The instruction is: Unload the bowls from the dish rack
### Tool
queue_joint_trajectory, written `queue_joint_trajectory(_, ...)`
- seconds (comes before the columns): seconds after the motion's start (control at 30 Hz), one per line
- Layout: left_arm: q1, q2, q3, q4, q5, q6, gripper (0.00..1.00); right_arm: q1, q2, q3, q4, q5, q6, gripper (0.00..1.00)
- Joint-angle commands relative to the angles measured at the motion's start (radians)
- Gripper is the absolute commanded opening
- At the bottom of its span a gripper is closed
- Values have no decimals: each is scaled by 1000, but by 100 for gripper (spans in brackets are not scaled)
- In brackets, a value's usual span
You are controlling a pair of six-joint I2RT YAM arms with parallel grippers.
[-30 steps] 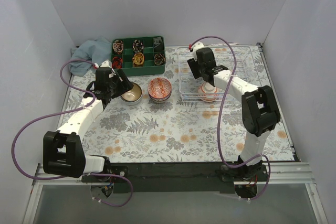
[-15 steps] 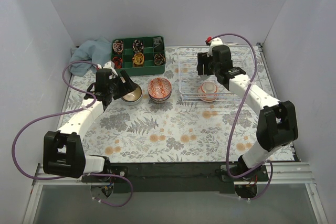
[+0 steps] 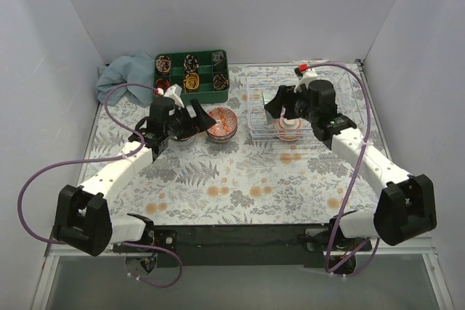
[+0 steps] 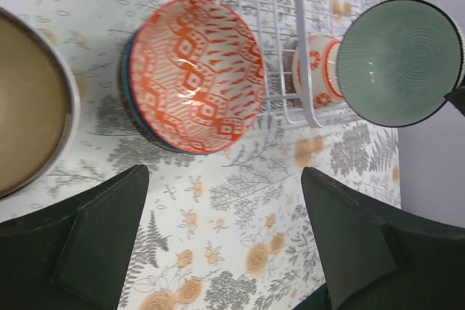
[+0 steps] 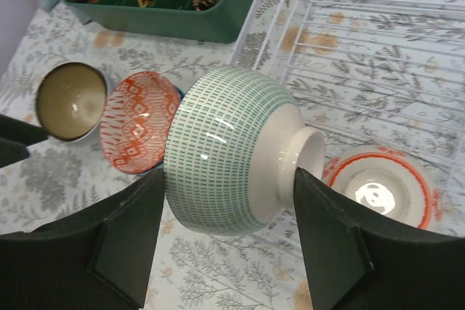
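Green-dashed bowl clamped between fingers of right gripper, tipped on its side, above near-left part of dish rack. Panda bowl upside down in rack, just right of held bowl. Left gripper spread wide, holding nothing, over table, just left of orange bowl. Tan bowl left of orange bowl.

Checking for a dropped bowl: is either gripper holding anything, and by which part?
The right gripper holds the green dashed bowl, tipped sideways, one finger at its foot, the other on the mouth side. The left gripper is open and holds nothing.
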Motion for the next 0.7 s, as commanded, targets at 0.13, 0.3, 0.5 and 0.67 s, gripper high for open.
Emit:
queue_joint_trajectory(0.13, -130, -7, -41, 198, -52, -130, 86, 3, -147, -161, 305, -239, 241, 22)
queue_joint_trajectory(0.3, -211, 19, -56, 279, -90, -165, 86, 4, -199, -241, 403, -322, 336, 22)
queue_joint_trajectory(0.5, -286, 55, -85, 378, -142, -219, 83, 12, -247, -327, 527, -374, 451, 22)
queue_joint_trajectory(0.67, -321, 89, -104, 421, -185, -277, 78, 16, -268, -358, 579, -410, 506, 22)
